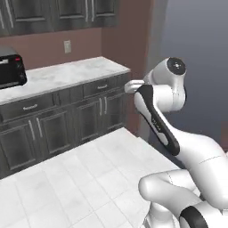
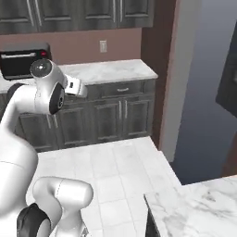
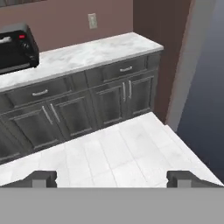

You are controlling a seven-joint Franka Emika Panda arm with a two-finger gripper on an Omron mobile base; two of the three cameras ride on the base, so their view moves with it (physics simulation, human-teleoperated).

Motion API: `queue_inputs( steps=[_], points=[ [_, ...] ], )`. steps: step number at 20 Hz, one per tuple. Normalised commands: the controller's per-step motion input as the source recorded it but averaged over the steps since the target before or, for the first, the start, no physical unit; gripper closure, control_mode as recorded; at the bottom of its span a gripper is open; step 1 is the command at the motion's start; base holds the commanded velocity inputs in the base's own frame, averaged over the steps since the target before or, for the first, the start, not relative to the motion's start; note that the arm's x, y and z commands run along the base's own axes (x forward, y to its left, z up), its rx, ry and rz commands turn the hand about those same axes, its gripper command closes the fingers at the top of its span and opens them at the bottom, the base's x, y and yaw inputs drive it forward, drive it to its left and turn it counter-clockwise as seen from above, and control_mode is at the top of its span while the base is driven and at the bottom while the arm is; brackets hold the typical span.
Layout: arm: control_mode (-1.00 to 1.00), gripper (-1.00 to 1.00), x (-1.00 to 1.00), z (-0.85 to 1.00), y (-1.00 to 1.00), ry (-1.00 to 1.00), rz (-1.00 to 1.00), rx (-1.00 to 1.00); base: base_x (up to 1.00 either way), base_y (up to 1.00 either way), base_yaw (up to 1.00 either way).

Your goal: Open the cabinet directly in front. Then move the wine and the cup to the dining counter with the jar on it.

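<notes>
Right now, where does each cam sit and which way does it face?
Left base view: behind the arm's left, facing the wall counter and toaster oven; arm at lower right.
Right base view: behind the arm's right, same counter plus a marble corner; arm at lower left.
Hand view: on the hand, looking down at lower doors and floor; open gripper at bottom.
All share the counter, oven and outlet.
</notes>
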Motion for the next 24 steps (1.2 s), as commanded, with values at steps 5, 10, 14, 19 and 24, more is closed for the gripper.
queue_inputs(
  steps=[5,10,14,19,24],
  points=[
    [1.00,-1.00,0.00,0.00,0.00,0.00,0.00,0.00,-0.15,0.24,-0.96],
    [1.00,-1.00,0.00,0.00,0.00,0.00,0.00,0.00,-0.28,0.19,-0.91],
    [1.00,-1.00,0.00,0.00,0.00,0.00,0.00,0.00,-0.32,0.14,-0.93],
    [1.00,-1.00,0.00,0.00,0.00,0.00,0.00,0.00,-0.14,-0.32,-0.82],
    [1.00,-1.00,0.00,0.00,0.00,0.00,0.00,0.00,0.20,-0.98,-0.12]
  ],
)
